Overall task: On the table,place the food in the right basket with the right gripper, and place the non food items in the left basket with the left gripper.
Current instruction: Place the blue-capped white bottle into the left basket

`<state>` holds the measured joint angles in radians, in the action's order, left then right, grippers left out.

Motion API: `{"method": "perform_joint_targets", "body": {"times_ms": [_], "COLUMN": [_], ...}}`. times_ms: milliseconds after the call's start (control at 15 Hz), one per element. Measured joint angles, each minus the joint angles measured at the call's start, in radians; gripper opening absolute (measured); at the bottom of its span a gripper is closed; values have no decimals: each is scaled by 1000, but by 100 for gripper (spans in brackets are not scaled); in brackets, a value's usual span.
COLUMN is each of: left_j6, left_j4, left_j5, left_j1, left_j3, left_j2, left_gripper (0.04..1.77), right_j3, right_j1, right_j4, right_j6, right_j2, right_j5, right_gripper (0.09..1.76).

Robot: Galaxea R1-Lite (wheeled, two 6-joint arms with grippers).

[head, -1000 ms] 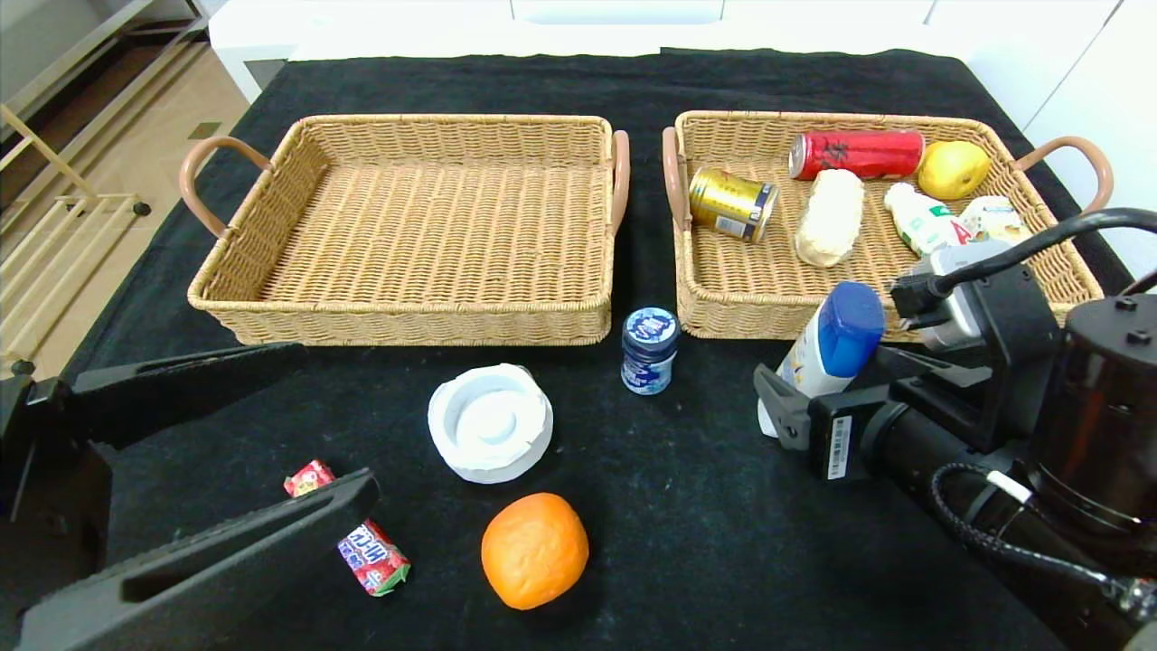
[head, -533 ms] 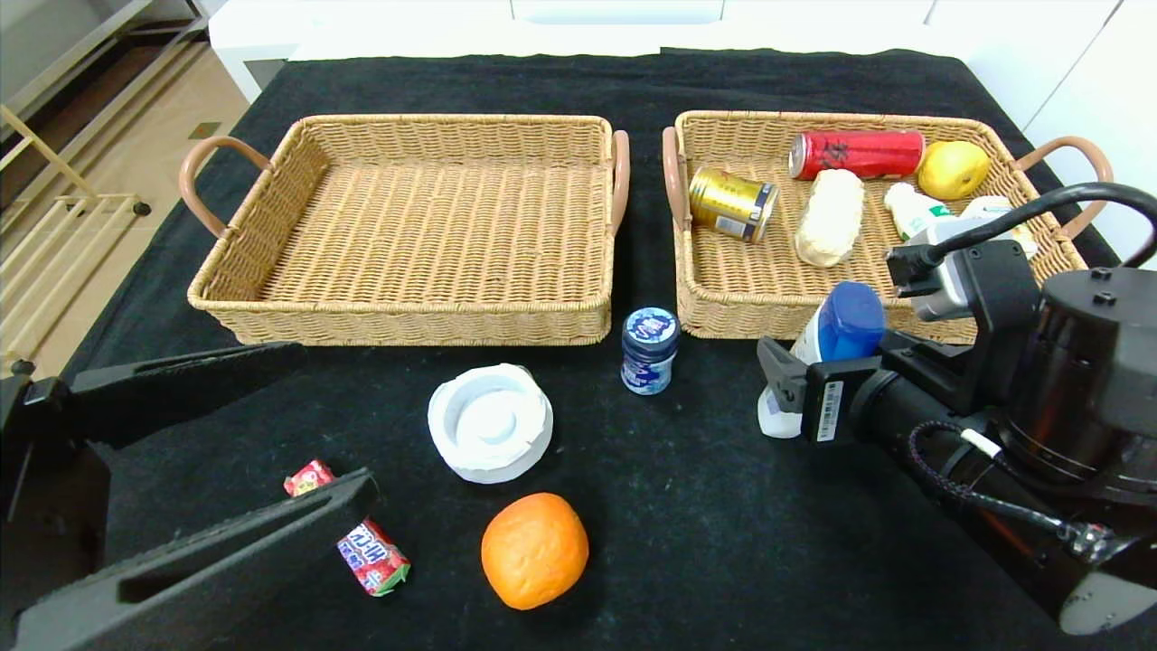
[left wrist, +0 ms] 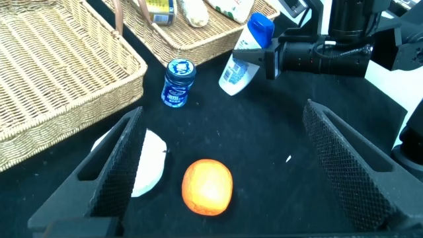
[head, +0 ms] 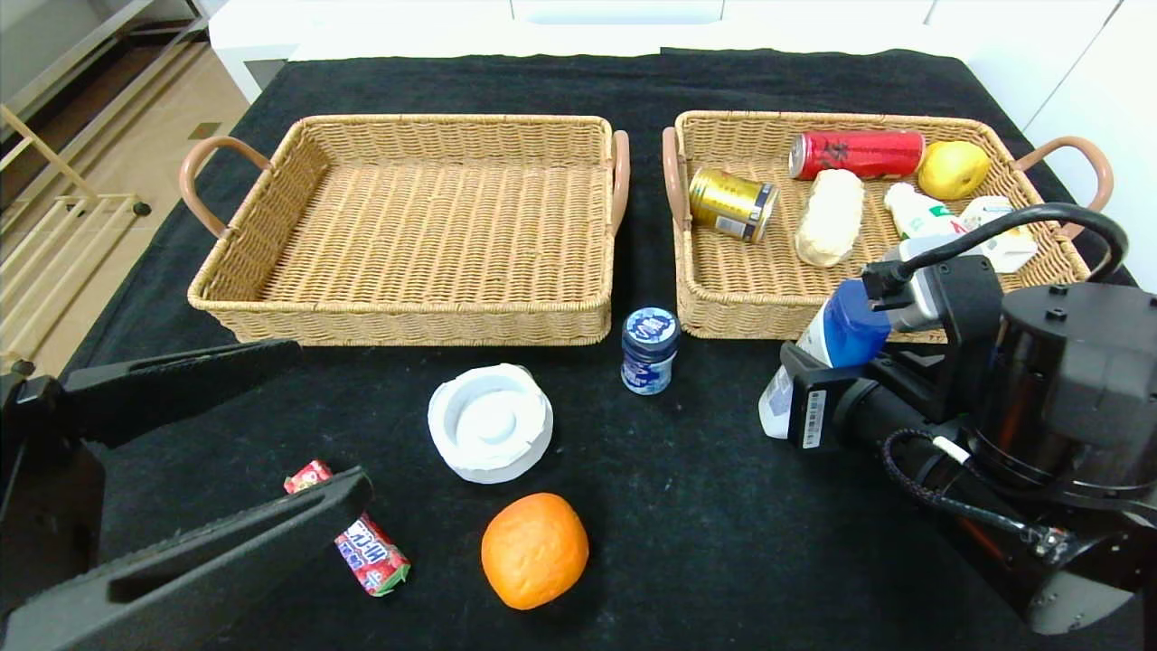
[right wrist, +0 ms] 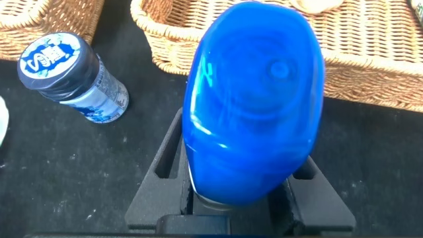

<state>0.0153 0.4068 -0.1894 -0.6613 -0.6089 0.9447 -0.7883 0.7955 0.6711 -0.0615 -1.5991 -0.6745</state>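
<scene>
My right gripper [head: 803,384] is shut on a white bottle with a blue cap [head: 845,324], which leans just in front of the right basket [head: 723,312]; its black fingers [right wrist: 165,162] press both sides of the bottle [right wrist: 254,99]. The left gripper [head: 325,416] hangs open well above the cloth at the near left, with an orange [left wrist: 207,187] that lies beyond its spread fingers. The left basket [head: 407,318] holds nothing. On the cloth lie the orange [head: 534,549], a white round dish [head: 490,422], a small blue-lidded jar [head: 649,350] and a red candy packet [head: 366,547].
The right basket holds a gold can [head: 730,203], a red can [head: 857,154], a pale bread roll [head: 827,217], a yellow pear [head: 952,168] and a small white drink bottle [head: 917,212]. The black table ends near white cabinets at the back.
The right gripper has closed on the blue-capped bottle and its arm has shifted slightly toward the right basket. The left arm has not moved.
</scene>
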Motion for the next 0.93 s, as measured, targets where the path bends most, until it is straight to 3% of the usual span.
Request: {"method": "perform_joint_targets", "body": {"times_ms": [467,933], "left_j6": [0,-1], "left_j4": [1,2], "left_j5": [0,2], "left_j1": [0,1], "left_j3": [0,-9], "left_j2": [-1,-2], "left_gripper": [172,172], "right_j3": [-6,-182], "right_j1": [7,117], "right_j4": [-25,-90], "right_j6": [26,56], "right_j2": [16,67], "right_j5": [14,44], "right_gripper": [68,68]}}
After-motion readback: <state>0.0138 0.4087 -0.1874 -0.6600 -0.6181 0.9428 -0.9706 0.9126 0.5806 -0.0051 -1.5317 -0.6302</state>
